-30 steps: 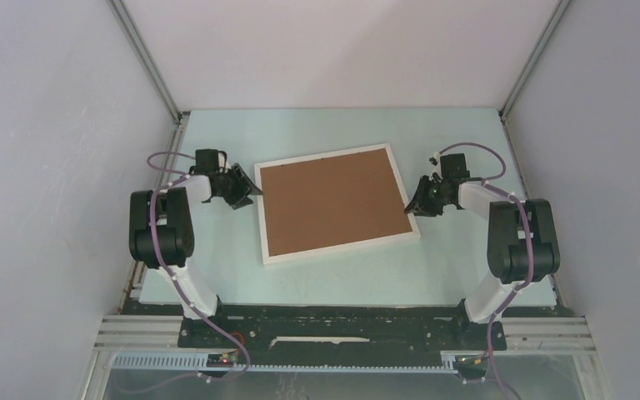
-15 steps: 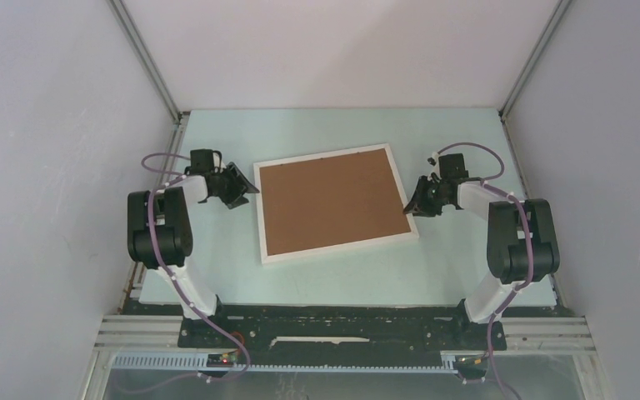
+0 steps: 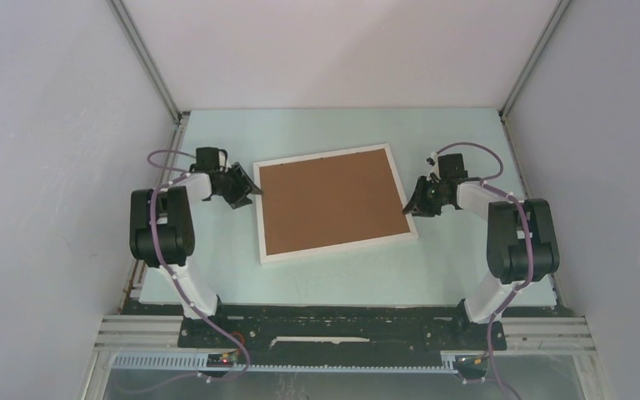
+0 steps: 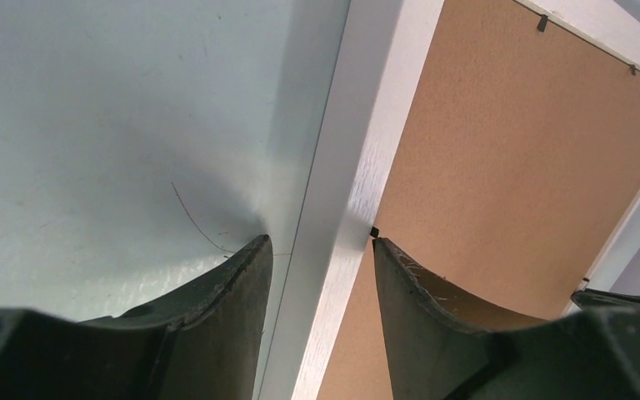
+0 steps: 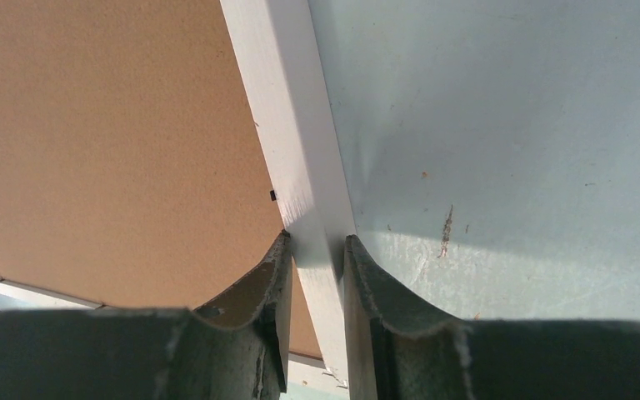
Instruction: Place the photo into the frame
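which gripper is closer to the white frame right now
Right. The right gripper is clamped on the frame at its right rail, fingers touching it. The left gripper straddles the left rail, open and not closed on it.

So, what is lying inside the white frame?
A plain brown backing board fills the frame, with small black tabs at its edge. Whatever lies under the board, photo or pane, is covered and cannot be seen.
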